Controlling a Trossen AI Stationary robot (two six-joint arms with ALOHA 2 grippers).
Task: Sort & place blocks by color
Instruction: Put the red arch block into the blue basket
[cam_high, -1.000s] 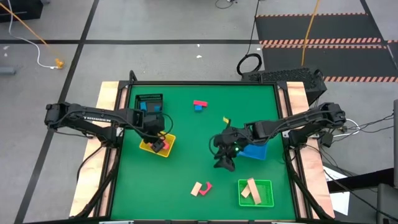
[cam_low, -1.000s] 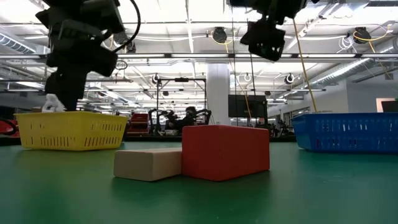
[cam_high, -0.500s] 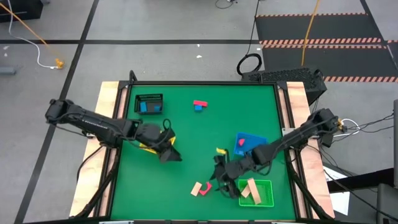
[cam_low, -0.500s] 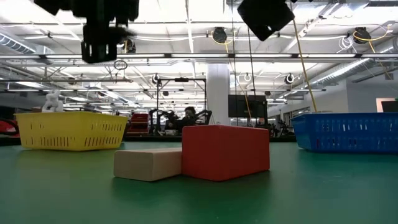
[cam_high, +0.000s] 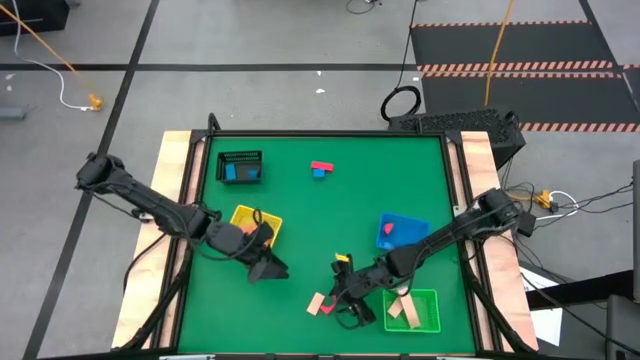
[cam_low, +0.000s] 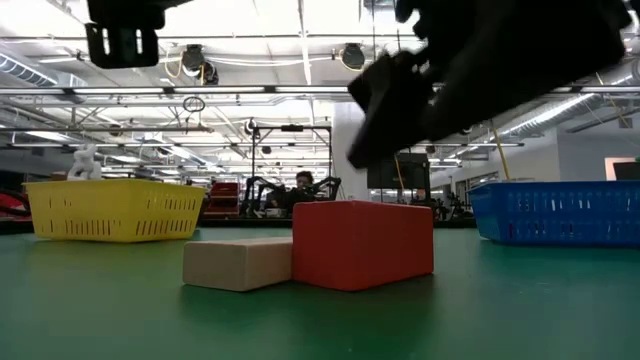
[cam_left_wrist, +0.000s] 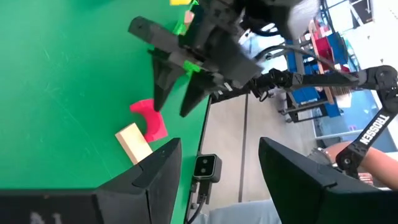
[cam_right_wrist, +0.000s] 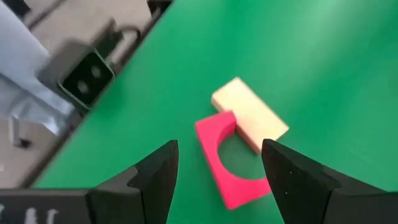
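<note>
Near the table's front edge, a red block touching a tan block is judged light, rigid, best gripped across flat sides by the open, empty right gripper.

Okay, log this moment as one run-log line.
right gripper: open, above red arch block | tan block: touching it | left gripper: open, empty, nearby

right gripper moved from beside blue tray toward table's front edge, now over red block and tan block, left gripper off yellow tray, toward centre front
</note>
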